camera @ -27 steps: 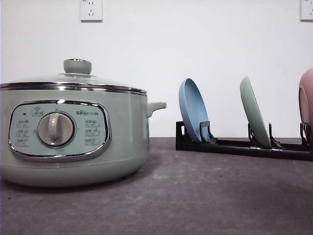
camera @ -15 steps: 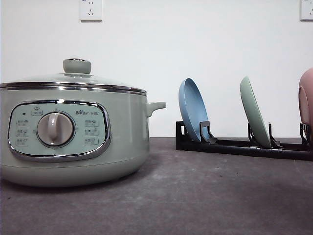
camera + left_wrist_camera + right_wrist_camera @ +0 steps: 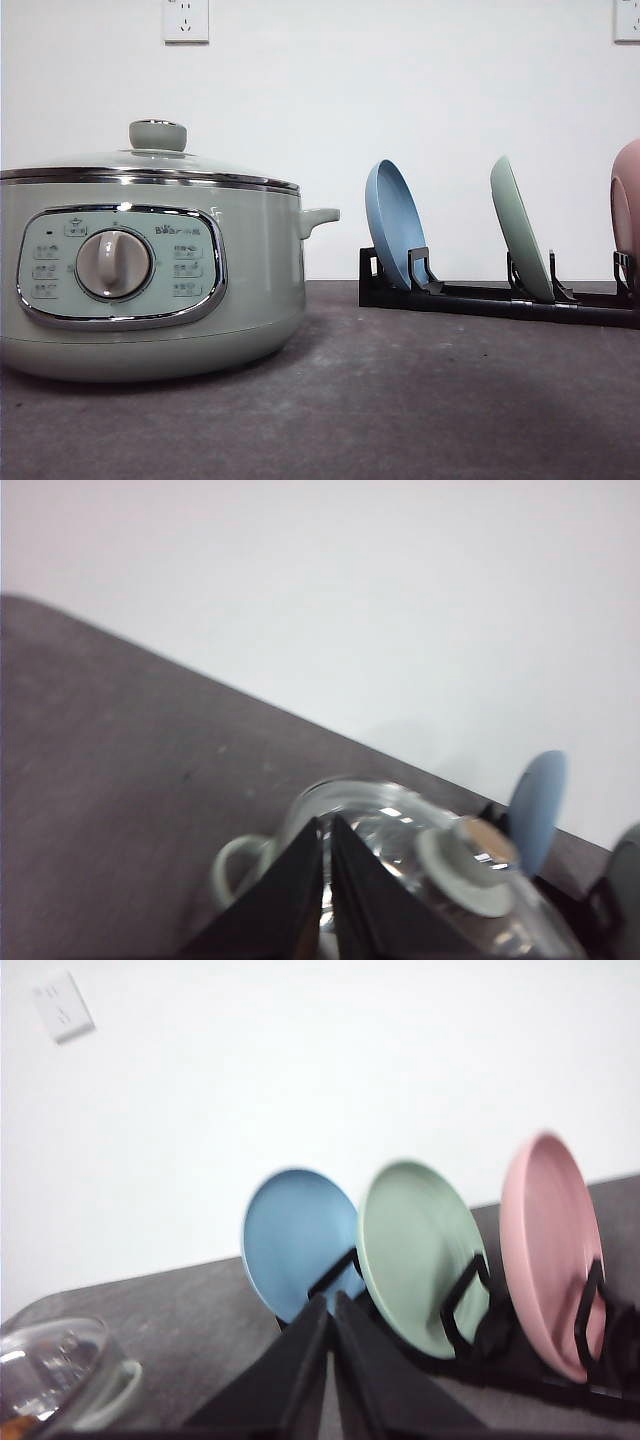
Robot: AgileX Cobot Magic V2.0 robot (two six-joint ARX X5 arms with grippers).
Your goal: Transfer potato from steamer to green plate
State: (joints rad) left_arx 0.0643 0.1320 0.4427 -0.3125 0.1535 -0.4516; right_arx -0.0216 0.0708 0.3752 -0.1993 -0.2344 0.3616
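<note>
Two end effectors are seen, each with its fingers pressed together and holding nothing. Just beyond the left end effector (image 3: 322, 880) sits the steamer (image 3: 150, 270), its glass lid (image 3: 400, 840) still closed and the green knob (image 3: 470, 865) close beside the fingertips. The potato cannot be made out; it is presumably inside. Beyond the right end effector (image 3: 330, 1360), the green plate (image 3: 420, 1260) stands upright in a black rack (image 3: 500, 300) on the tabletop (image 3: 400, 400), between a blue plate (image 3: 295, 1240) and a pink plate (image 3: 550, 1250). The fingers should be opened and centred on the knob so the lid can be lifted straight up. The neighbouring plates crowd the green one.
</note>
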